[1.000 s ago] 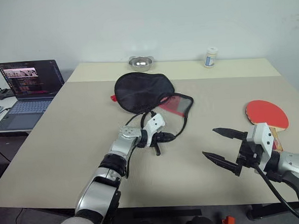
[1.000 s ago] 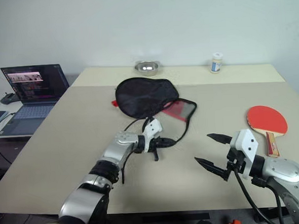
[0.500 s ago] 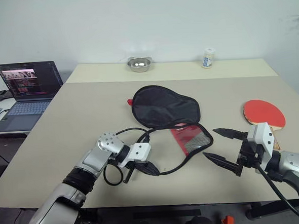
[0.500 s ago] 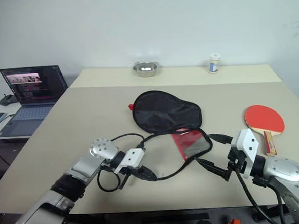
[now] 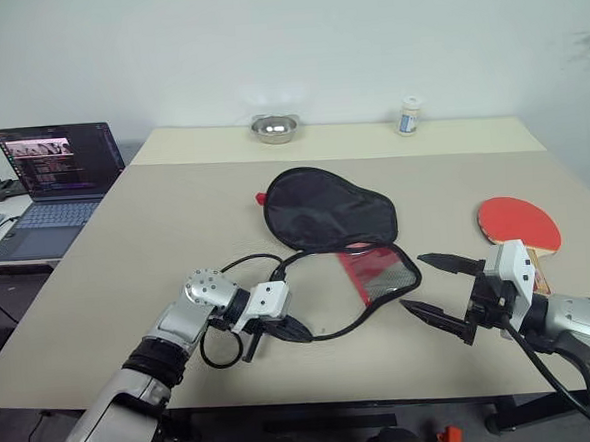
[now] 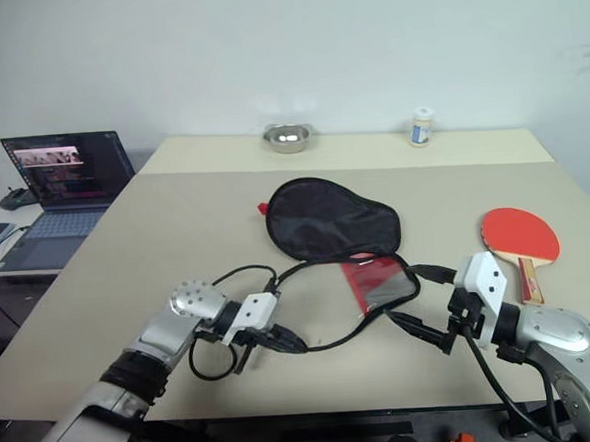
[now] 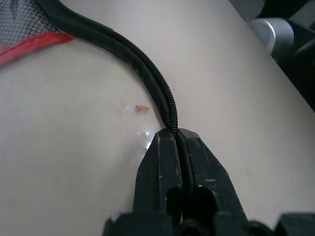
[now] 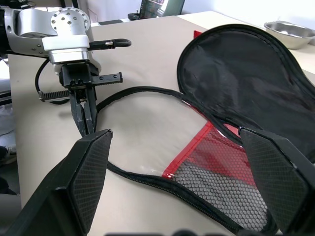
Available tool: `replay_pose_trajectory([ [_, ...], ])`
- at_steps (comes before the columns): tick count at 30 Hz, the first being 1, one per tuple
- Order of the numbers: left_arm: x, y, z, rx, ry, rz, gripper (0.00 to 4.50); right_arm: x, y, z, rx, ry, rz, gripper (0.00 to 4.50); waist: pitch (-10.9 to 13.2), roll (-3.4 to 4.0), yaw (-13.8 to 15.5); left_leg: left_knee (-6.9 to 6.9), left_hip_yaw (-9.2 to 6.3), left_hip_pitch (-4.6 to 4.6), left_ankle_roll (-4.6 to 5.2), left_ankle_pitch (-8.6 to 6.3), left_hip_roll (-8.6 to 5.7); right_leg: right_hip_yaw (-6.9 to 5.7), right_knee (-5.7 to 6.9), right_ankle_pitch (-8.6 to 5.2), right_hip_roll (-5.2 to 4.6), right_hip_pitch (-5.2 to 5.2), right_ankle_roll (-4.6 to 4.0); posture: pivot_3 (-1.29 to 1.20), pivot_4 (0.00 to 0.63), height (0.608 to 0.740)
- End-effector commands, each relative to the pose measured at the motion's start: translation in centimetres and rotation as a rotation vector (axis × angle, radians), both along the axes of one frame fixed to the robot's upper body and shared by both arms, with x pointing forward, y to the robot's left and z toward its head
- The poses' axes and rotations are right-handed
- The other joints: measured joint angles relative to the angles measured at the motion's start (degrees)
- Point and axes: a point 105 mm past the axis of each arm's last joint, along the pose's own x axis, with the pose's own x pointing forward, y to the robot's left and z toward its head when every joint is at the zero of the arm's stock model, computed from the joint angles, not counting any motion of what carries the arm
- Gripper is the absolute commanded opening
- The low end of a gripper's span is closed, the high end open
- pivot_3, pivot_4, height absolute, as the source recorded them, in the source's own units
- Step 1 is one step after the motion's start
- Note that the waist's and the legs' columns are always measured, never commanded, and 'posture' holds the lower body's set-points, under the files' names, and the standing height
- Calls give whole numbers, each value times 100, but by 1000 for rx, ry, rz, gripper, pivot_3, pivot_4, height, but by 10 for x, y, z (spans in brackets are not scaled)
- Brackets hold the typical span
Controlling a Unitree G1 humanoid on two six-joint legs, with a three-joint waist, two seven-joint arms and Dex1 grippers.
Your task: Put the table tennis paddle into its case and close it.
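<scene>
With the left gripper (image 5: 294, 329) fingers pinching the case (image 5: 329, 207) zipper rim and the right gripper (image 5: 432, 289) spread, a slipping pinch could let the case drop shut before the paddle (image 5: 519, 224) goes in.

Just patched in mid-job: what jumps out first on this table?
The case lies unzipped mid-table, its black zipper rim trailing toward the near edge, where the left claw is shut on it. The red paddle lies apart at the table's right side, with the right claw open between it and the case.
</scene>
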Motion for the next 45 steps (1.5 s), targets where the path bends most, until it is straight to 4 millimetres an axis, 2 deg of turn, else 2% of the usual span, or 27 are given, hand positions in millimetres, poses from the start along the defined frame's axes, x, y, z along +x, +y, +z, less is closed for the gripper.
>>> replay_pose_trajectory([
  [1,19,6,6,-79,10,182,1031,-1,0,7,0,-48,4,4500,0,0,6,-1,-1,-1,0,0,0,-1,-1,0,0,-1,0,0,150,740],
  [3,19,3,12,-115,17,183,1741,-1,0,7,1,-47,4,4500,1,-2,13,0,-2,-4,0,0,-1,-3,0,-2,0,-1,4,0,150,740],
  [10,-3,5,16,-96,83,88,4287,0,1,6,4,-42,9,4500,3,-3,13,-2,0,-9,-1,0,-3,-3,-7,5,-4,-3,-8,0,150,740],
  [11,-3,5,17,-100,85,86,4483,0,1,6,4,-41,9,4500,3,-3,13,-3,-1,-9,-1,0,-3,-3,-7,11,-4,-3,-18,0,150,740],
  [15,0,0,27,-142,90,100,4483,-1,0,5,3,-37,6,4500,3,-3,13,-2,0,-8,0,0,-4,-3,-7,11,-4,-3,-18,0,150,740],
  [22,5,-33,49,-231,70,92,4483,-3,-2,4,-5,-28,-3,4500,5,-6,18,-1,-1,-11,-1,0,-7,-3,-8,0,-5,-2,2,0,150,740],
  [32,9,-51,53,-250,30,116,4483,8,-20,-11,-48,9,-107,4500,6,-7,16,-2,-1,-8,0,0,-6,-1,-5,-1,-2,-2,3,0,150,740],
  [34,11,-60,49,-244,3,124,4483,8,-21,-11,-51,13,-106,4500,7,-9,20,-2,0,-10,-1,0,-8,-1,-7,-1,-3,-2,3,0,150,740],
  [36,23,-76,45,-235,-57,174,4483,7,-21,-12,-56,16,-102,4500,8,-10,26,-2,0,-12,-1,0,-9,-1,-10,0,-3,-2,3,0,150,740],
  [40,31,-115,54,-281,-112,185,4483,3,-19,-13,-64,24,-92,4500,13,-19,72,4,-2,-15,0,0,-12,-3,-9,0,-3,-1,7,0,150,740],
  [45,33,-135,52,-264,-139,166,4483,-9,-22,-12,-93,49,-71,4500,14,-16,57,-3,0,-14,0,-1,-11,1,-12,-1,-1,-3,7,0,150,740],
])
